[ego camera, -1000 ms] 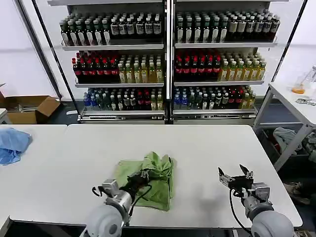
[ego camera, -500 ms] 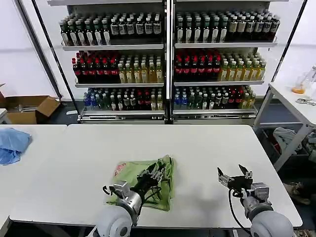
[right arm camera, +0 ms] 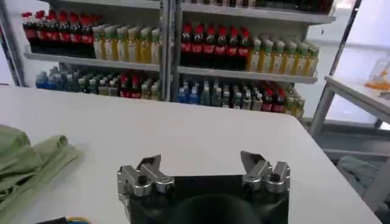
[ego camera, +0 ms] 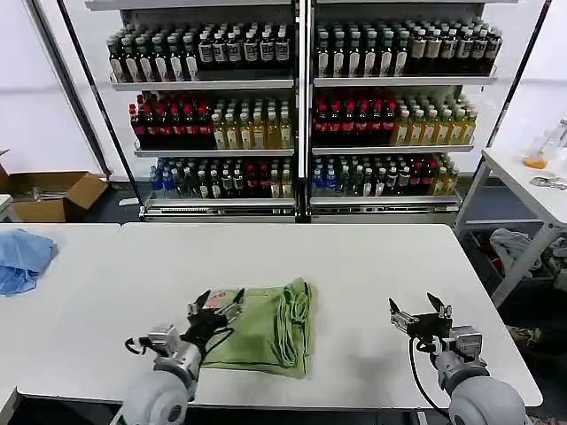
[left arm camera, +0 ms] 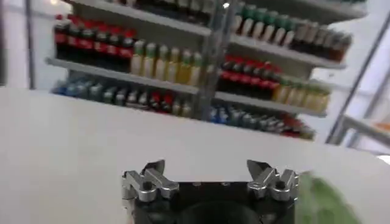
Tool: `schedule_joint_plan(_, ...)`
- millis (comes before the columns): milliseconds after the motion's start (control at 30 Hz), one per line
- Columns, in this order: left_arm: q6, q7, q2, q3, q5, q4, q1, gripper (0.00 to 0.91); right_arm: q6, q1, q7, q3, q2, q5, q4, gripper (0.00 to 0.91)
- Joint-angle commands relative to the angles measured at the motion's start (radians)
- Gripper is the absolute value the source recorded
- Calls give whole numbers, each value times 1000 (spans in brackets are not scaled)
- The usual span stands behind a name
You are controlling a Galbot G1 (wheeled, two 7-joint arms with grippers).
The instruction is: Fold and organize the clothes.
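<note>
One sage-green T-shirt was seen lying folded on the white surface, near its front edge and a little left of centre, with a bunched fold along its right side. A small pink and red print showed at its left edge, just beside the left gripper. Two grippers were counted. The left gripper was held at the shirt's left edge with its jaws spread apart and nothing between them; they were clear above the cloth. The right gripper was held well apart from the shirt, over the bare surface to the right, its jaws likewise released and empty. One light blue cloth lay crumpled on a second white surface at the far left. Behind the surfaces, two shelving units stood side by side, each with three rows of bottles: dark, red, yellow and green ones. One cardboard box was seen on the floor at the left, and another white table at the right.
</note>
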Motion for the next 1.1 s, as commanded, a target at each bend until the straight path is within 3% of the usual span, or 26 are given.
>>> schedule_joint_plan(33, 88, -17, 30, -116, 45, 61, 78, 907, -2, 0, 2, 0, 5, -2, 0, 907)
schedule_joint_plan(333, 142, 44, -5, -71, -17, 67, 74, 907, -3, -20, 3, 23, 5, -1, 10, 907)
schedule_joint_plan(600, 124, 97, -22, -70, -74, 50, 87, 907, -3, -23, 4, 28, 7, -1, 12, 907)
schedule_joint_plan(667, 110, 105, -32, -70, -88, 64, 77, 786, -2, -23, 4, 27, 8, -1, 11, 907)
schedule_joint_plan(700, 108, 108, -39, -73, -108, 80, 68, 564, -3, -24, 5, 26, 9, -2, 12, 907)
schedule_joint_plan(733, 105, 111, -45, -76, -127, 92, 61, 423, -3, -24, 5, 26, 10, -2, 13, 907)
schedule_joint_plan(767, 103, 114, -50, -80, -152, 102, 56, 191, -3, -25, 5, 26, 10, -1, 15, 907)
schedule_joint_plan(833, 91, 128, -59, -88, -196, 108, 49, 30, -3, -27, 5, 28, 8, -1, 18, 907)
schedule_joint_plan(1100, 66, 152, -84, -104, -300, 135, 38, 20, -2, -44, 4, 46, 0, 4, 28, 907)
